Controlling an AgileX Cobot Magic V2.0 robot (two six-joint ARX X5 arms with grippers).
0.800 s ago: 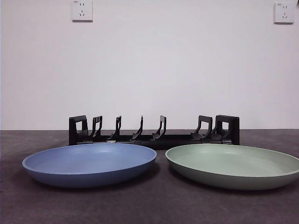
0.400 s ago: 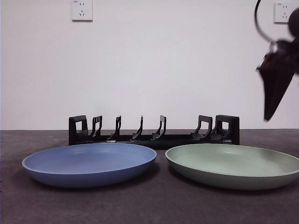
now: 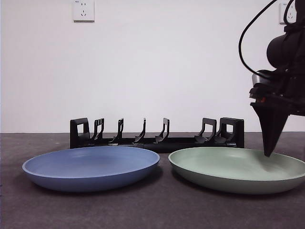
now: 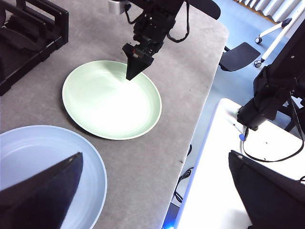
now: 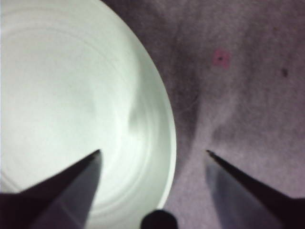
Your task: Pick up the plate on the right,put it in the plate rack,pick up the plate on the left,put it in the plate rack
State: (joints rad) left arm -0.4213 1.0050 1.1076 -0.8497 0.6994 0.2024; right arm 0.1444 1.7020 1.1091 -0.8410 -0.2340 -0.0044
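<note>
Right gripper (image 5: 152,152): jaws spread astride the round pale-green plate's (image 3: 237,168) outer rim, ready to pinch.
Left gripper (image 4: 152,171): waiting, jaws spread.

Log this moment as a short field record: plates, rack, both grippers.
green plate: flat on the table, on the right
blue plate: flat on the table, on the left, untouched
plate rack: behind both plates, slots empty
right gripper: open, straddling the green plate's rim, one jaw over the plate, one over the table
left gripper: open, waiting high above the blue plate
</note>
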